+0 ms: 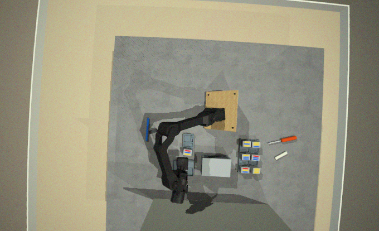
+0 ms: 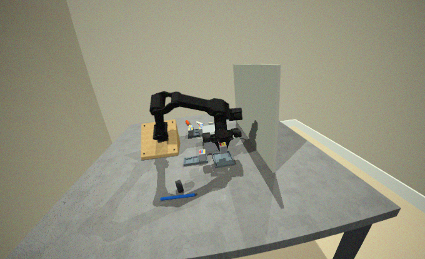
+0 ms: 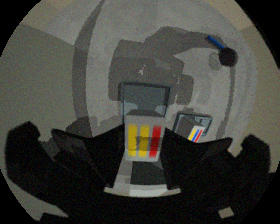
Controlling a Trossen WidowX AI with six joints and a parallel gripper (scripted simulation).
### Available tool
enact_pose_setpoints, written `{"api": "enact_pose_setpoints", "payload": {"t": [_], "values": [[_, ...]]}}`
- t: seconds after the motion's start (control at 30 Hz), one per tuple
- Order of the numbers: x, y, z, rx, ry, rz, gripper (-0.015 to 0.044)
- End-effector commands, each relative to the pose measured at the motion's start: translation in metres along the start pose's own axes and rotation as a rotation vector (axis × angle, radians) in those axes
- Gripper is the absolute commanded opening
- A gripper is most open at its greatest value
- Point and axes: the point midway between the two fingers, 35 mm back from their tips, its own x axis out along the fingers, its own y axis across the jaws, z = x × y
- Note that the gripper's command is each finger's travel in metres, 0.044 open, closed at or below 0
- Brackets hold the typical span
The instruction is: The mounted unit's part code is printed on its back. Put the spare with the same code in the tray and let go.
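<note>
Spare (image 2: 222,147) (image 3: 144,138), likely light and stiff, sits clamped by its sides in the gripper (image 1: 182,163) (image 2: 222,148) (image 3: 141,124), above the tray (image 1: 190,167) (image 2: 224,159) (image 3: 145,99).

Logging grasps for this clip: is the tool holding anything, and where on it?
Yes: a gray block with yellow, yellow and red stripes, gripped by two opposite sides near its striped top.
</note>
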Motion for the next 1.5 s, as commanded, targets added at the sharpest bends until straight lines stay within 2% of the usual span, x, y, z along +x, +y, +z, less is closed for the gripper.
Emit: {"api": "enact_pose_setpoints", "payload": {"t": [0.0, 1.17, 1.47], "values": [[0.005, 0.000, -0.001, -0.005, 0.003, 0.000, 0.0000], [0.034, -0.005, 0.000, -0.005, -0.004, 0.000, 0.0000], [0.031, -0.004, 0.001, 0.000, -0.007, -0.001, 0.0236]]}}
